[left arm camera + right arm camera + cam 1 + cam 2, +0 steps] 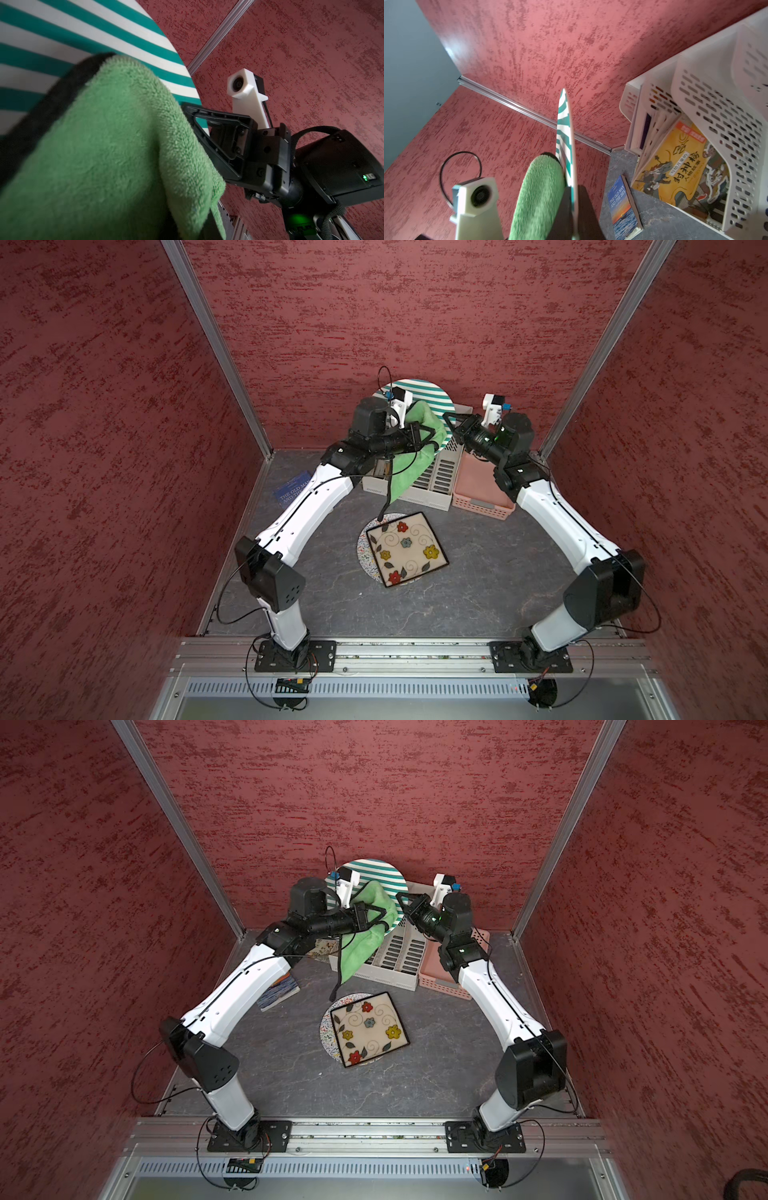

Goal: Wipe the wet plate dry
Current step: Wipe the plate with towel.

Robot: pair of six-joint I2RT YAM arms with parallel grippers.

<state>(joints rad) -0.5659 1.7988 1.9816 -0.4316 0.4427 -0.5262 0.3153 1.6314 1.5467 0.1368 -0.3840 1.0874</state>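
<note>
My right claw [449, 419] is clamped shut on the rim of the striped plate [424, 393], holding it on edge above the white rack [438, 479] at 12 o'clock on the desk [478, 572]. My left claw [430, 440] is closed on the green cloth [413, 470], pressed to the plate's face. Pushing too hard could, I judge, lever the plate out of that thin rim grip. It's round with teal-and-white bands; I can't see any wetness.
</note>
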